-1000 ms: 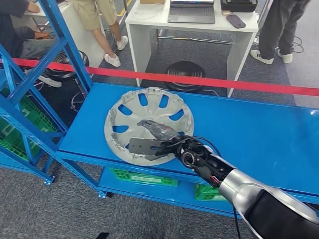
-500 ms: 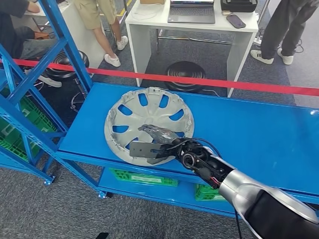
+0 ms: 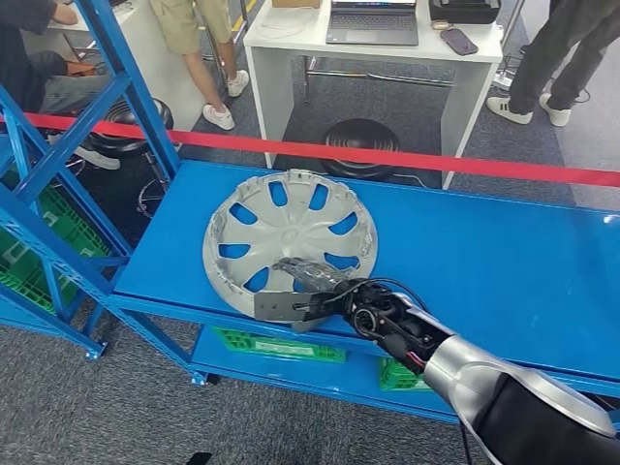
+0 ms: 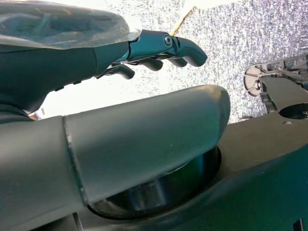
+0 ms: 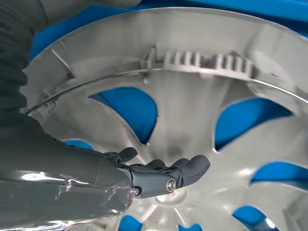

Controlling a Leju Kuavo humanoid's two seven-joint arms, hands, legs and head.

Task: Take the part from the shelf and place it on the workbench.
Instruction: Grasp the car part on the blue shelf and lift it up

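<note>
The hubcap is lying flat, hollow side up, on the blue bench, toward its left end and near the front edge, with blue showing through its cut-outs. The right hand is reaching in from the lower right over the hubcap's near rim; its fingers are stretched out flat and apart, grasping nothing, and whether they are touching the hubcap's surface cannot be told. In the right wrist view the hubcap's ribbed inner rim and spokes are lying just beyond the fingertips. The left hand is hanging over grey carpet, its dark fingers loosely extended and holding nothing. Green crates are sitting on the bench's lower level. A blue shelf is standing at the left. Behind a red tape, a white desk is carrying a laptop, and people's legs are showing around it.
</note>
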